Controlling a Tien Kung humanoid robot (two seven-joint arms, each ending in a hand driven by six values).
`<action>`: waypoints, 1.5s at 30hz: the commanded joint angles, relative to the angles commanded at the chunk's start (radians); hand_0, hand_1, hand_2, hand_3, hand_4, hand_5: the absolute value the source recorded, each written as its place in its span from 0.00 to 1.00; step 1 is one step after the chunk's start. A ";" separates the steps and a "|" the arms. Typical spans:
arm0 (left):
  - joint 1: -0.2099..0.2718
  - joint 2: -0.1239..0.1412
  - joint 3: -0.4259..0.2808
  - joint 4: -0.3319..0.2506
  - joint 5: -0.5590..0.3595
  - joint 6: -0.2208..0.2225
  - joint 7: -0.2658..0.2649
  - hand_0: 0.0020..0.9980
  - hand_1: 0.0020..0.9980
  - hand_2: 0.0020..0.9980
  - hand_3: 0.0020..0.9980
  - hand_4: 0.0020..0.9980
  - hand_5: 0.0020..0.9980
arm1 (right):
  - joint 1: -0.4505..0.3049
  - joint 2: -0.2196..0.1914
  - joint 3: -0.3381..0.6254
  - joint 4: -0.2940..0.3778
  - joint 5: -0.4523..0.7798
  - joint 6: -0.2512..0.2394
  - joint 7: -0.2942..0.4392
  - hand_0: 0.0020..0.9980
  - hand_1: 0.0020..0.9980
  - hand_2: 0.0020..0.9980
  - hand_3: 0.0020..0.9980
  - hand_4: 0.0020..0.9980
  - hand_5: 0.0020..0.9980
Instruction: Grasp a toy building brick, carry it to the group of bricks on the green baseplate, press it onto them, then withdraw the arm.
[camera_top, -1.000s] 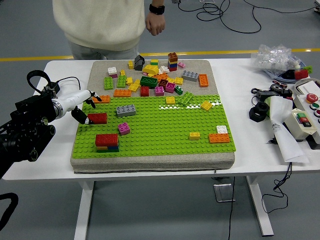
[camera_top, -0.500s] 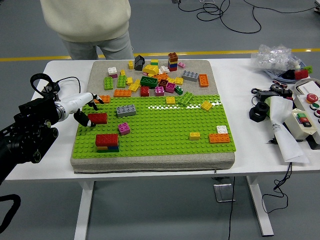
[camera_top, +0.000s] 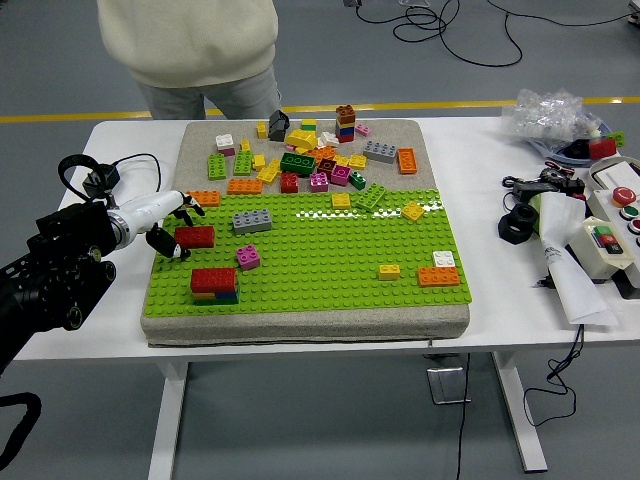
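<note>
Red brick (camera_top: 195, 237) sits on the green baseplate (camera_top: 320, 265) near its left edge, and I've got my left robot hand (camera_top: 170, 228) right up against its left end. From here the dark fingers (camera_top: 166, 243) look curled around that end of the brick, one above and one below, but I can't tell for sure whether they're actually clamped on it. The white forearm (camera_top: 140, 212) comes in from the left over the table (camera_top: 130, 150).

Just nearer me on the baseplate there's the stack (camera_top: 214, 284), red on top with yellow, green and blue layers beneath. A pink brick (camera_top: 248, 257) stands just right of it, and a grey brick (camera_top: 252, 221) lies further back. An orange brick (camera_top: 204, 198) is just behind my hand.

The loose pile (camera_top: 310, 160) covers the far part of the mat. A person (camera_top: 200, 50) in a cream top stands at the far side of the table.
</note>
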 joint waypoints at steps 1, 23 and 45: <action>0.000 0.000 0.002 0.002 -0.005 0.003 -0.001 0.83 0.75 0.59 0.70 0.76 0.00 | 0.000 0.000 0.000 0.000 0.000 0.000 0.000 0.77 0.71 0.77 0.77 0.97 0.70; -0.002 -0.007 0.016 0.018 -0.065 0.028 -0.004 0.64 0.59 0.52 0.53 0.52 0.00 | 0.001 0.002 0.004 0.000 -0.002 0.000 0.000 0.77 0.71 0.77 0.77 0.97 0.70; 0.046 0.039 -0.080 -0.119 -0.021 0.019 0.008 0.62 0.56 0.51 0.52 0.50 0.00 | -0.004 0.000 0.013 0.000 0.003 -0.002 0.001 0.77 0.72 0.77 0.76 0.97 0.70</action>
